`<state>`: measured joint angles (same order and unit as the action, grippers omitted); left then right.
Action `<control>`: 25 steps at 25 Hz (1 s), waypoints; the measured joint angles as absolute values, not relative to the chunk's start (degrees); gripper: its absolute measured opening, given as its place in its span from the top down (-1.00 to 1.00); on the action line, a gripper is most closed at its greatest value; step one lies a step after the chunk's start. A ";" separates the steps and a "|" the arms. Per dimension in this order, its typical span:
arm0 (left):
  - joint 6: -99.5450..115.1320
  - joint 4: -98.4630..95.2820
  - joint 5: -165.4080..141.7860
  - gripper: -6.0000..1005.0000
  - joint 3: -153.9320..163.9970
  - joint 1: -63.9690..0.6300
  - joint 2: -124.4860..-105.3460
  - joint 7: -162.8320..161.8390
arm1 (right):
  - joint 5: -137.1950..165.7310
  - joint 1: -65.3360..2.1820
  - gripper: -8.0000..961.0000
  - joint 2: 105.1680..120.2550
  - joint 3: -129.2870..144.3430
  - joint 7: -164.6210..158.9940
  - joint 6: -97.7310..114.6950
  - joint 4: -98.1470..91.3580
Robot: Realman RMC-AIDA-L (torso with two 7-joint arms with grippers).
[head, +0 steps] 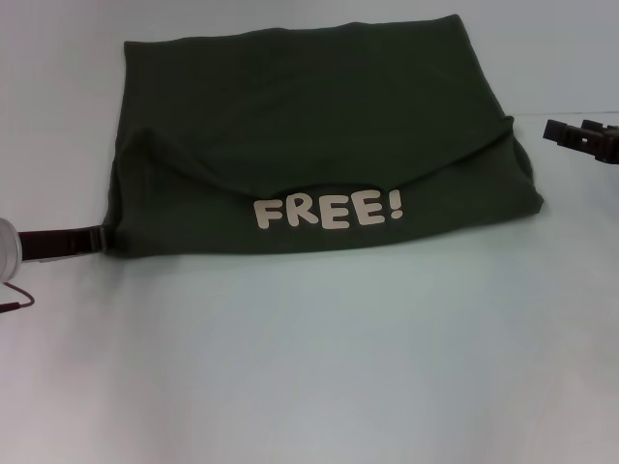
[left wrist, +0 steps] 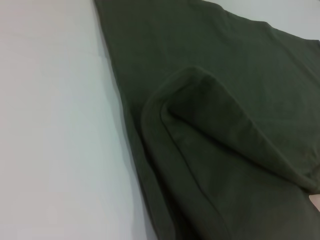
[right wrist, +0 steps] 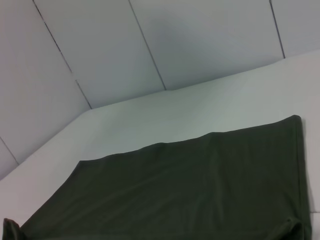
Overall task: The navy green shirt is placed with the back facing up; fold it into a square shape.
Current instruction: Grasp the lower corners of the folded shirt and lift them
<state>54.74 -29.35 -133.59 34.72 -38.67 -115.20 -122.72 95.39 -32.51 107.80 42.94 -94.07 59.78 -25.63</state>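
The dark green shirt (head: 309, 116) lies on the white table, doubled over into a wide rectangle. A folded-over flap curves across its front, and below that flap pale "FREE!" lettering (head: 329, 211) faces up. My left gripper (head: 97, 238) comes in low from the left, its tip at the shirt's near-left corner. The left wrist view shows the shirt (left wrist: 225, 75) close up with a rolled fold (left wrist: 210, 115) in it. My right gripper (head: 553, 130) hovers open just off the shirt's right edge, holding nothing. In the right wrist view the shirt (right wrist: 190, 190) lies flat.
Bare white table (head: 309, 367) stretches in front of the shirt and along both sides. A white panelled wall (right wrist: 150, 45) rises behind the table's far edge. A thin red cable (head: 17, 298) loops by the left arm.
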 joint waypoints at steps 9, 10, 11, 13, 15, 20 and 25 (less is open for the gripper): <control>56.07 -29.36 -133.60 0.93 34.36 -38.84 -115.10 -122.85 | 101.02 -32.54 -0.66 106.61 42.95 -104.60 63.13 -28.45; 56.27 -29.38 -133.60 0.93 34.27 -38.88 -115.08 -122.86 | 103.14 -32.70 -0.66 106.33 42.92 -107.80 63.94 -29.47; 56.48 -29.41 -133.60 0.93 34.21 -38.92 -115.07 -122.86 | 105.23 -32.91 -0.66 106.03 42.85 -110.49 64.70 -30.34; 56.89 -29.43 -133.60 0.93 34.11 -38.94 -115.03 -122.89 | 109.30 -33.53 -0.66 105.34 42.64 -116.01 66.69 -32.04; 57.20 -29.44 -133.60 0.93 33.98 -38.94 -114.99 -122.94 | 112.92 -34.14 -0.66 104.87 42.49 -120.52 68.48 -33.58; 58.21 -29.79 -133.61 0.93 33.26 -38.69 -114.75 -123.40 | 125.14 -36.30 -0.65 104.46 40.94 -131.65 72.31 -37.06; 58.51 -29.96 -133.64 0.93 33.21 -38.52 -114.70 -124.06 | 134.75 -38.75 -0.65 104.62 38.66 -136.09 73.55 -37.70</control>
<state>58.51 -29.96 -133.64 33.21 -38.52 -114.70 -124.06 134.75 -38.75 104.62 38.66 -136.10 73.55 -37.70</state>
